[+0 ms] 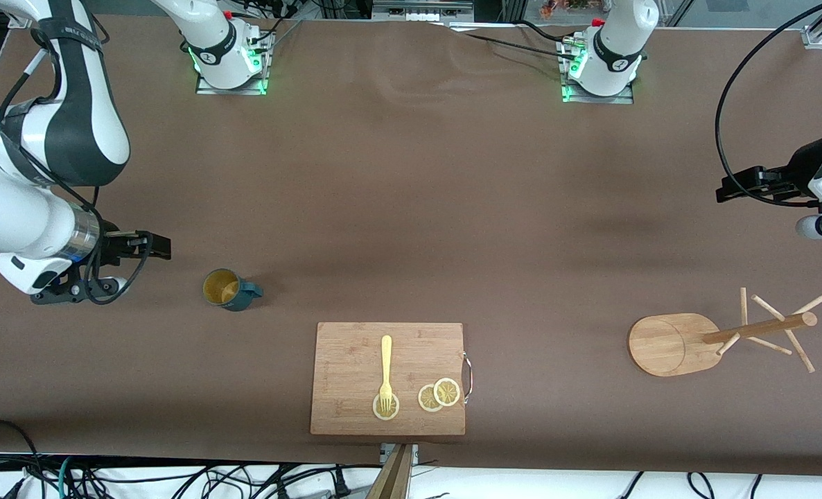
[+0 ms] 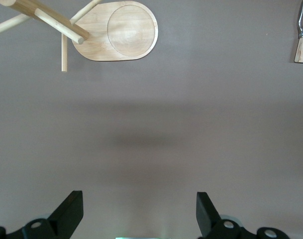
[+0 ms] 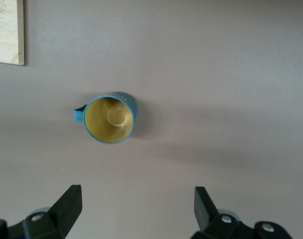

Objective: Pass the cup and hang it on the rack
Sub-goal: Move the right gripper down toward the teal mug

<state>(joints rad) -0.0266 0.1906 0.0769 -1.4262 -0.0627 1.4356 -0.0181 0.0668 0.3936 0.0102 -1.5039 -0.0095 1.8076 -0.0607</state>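
Note:
The cup (image 1: 229,289), dark teal with a mustard-yellow inside, stands upright on the table toward the right arm's end, its handle pointing toward the table's middle. It also shows in the right wrist view (image 3: 109,118). My right gripper (image 1: 159,247) is open and empty over bare table beside the cup, apart from it; its own view (image 3: 136,198) shows both fingers wide. The rack (image 1: 669,344), a bamboo mug tree with thin pegs, stands toward the left arm's end and shows in the left wrist view (image 2: 116,31). My left gripper (image 1: 724,189) is open and empty over bare table (image 2: 140,200).
A rectangular bamboo cutting board (image 1: 355,360) lies near the front edge at mid-table, with a yellow fork (image 1: 386,371) and lemon slices (image 1: 439,394) on it. Cables run along the table's front edge.

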